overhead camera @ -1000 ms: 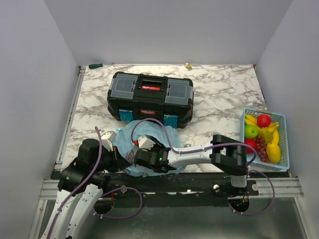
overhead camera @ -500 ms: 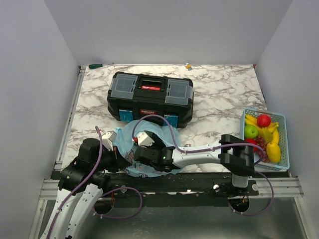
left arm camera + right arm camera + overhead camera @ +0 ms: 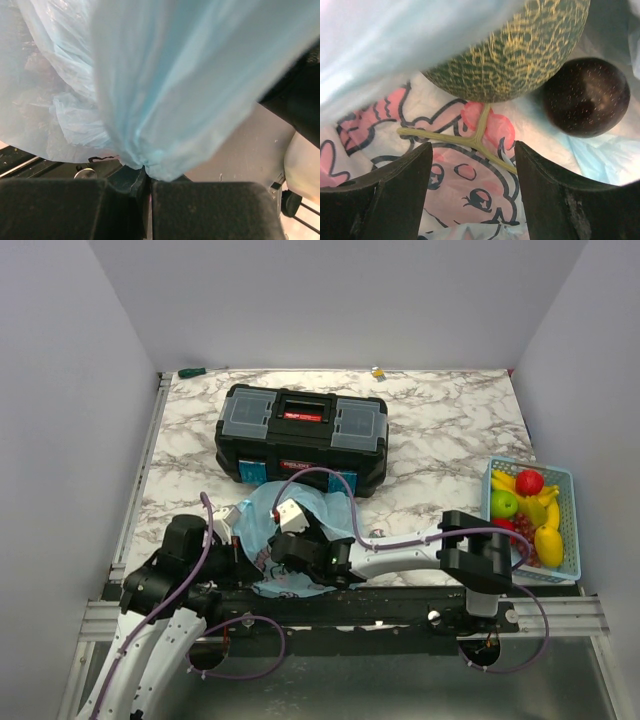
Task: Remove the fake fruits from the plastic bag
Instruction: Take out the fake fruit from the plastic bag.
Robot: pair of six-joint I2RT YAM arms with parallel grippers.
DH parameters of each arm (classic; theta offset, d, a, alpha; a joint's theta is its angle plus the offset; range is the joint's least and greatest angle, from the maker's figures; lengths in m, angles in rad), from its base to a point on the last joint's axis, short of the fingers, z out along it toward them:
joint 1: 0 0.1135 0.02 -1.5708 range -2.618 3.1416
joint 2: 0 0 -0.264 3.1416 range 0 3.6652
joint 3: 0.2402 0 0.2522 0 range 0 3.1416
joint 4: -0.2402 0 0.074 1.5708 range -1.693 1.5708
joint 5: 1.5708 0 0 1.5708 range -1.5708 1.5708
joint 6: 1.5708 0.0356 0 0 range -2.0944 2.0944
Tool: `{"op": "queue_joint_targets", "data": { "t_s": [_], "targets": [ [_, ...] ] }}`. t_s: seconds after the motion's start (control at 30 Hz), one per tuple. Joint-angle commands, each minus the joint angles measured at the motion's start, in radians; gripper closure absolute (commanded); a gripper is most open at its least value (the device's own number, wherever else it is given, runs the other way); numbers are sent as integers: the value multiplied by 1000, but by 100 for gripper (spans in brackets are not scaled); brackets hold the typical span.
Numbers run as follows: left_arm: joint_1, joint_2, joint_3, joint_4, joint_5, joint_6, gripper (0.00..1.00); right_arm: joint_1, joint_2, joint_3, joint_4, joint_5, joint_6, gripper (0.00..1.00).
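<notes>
Left claw (image 3: 148, 184) pinches the bag (image 3: 260, 512); right claw (image 3: 473, 167) gapes inside.
Overhead, bag lies at the table's (image 3: 440, 440) near edge. Left wrist: I'd want plastic taut. Right wrist: I'd push forward and straddle the melon (image 3: 510, 50), not its stem (image 3: 445, 136).

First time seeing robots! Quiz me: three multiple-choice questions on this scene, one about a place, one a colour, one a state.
1. The blue basket stands: A at the table's right edge; B on the toolbox; C between the arms.
2. The round fruit beside the melon is: A yellow; B dark; C white.
3. The left gripper is: A wide open; B shut on the plastic bag; C holding a banana.
Answers: A, it sits at the right edge; B, the right wrist view shows it dark; B, its fingers pinch bunched plastic.
</notes>
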State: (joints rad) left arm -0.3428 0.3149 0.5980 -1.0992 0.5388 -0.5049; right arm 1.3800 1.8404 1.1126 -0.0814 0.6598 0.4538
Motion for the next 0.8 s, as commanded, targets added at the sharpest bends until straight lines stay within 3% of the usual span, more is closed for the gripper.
{"op": "queue_joint_targets", "data": {
  "t_s": [0.0,0.27,0.47,0.77],
  "targets": [
    [-11,29,-8,-9,53,29,100,-3,35,-46,71,-22,44,32],
    [-45,55,-12,5,26,13,100,-11,-5,-108,38,-12,52,32],
    [-70,98,-28,47,24,4,100,-10,8,-63,-64,-120,-140,31],
    [-76,98,-32,53,32,5,100,-10,21,77,-312,-104,-322,27]
  ]
}}
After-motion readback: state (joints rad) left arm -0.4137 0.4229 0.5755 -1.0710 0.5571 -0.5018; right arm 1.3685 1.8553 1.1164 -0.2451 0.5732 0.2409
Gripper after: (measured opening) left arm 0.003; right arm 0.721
